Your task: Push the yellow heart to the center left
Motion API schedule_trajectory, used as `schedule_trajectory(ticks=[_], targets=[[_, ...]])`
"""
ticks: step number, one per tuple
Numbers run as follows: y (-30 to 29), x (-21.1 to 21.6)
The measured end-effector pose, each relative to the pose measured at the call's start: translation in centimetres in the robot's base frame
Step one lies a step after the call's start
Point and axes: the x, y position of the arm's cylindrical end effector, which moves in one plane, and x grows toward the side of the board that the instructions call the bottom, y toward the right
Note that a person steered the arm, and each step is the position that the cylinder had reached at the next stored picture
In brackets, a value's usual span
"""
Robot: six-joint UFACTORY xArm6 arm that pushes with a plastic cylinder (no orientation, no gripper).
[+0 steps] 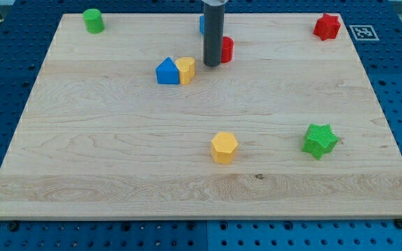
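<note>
Yellow heart: small yellow plastic heart block (185, 70), upper middle of the pale wooden board (117, 160), touching the blue plastic house-shaped block (167, 72) on its left.
My tip: dark rod end (211, 65), just right of the heart, holding nothing.
Risk: a leftward push probably drives both blocks together; the heart may slip sideways off the blue one.
Behind rod: red block (226, 49), partly hidden.
</note>
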Motion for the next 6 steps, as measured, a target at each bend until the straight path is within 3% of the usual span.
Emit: schedule_trajectory(ticks=[1, 2, 4, 6], targets=[[-4.5, 0.0], [-4.9, 2.6], [-3.0, 7.0], [4.8, 9.3]])
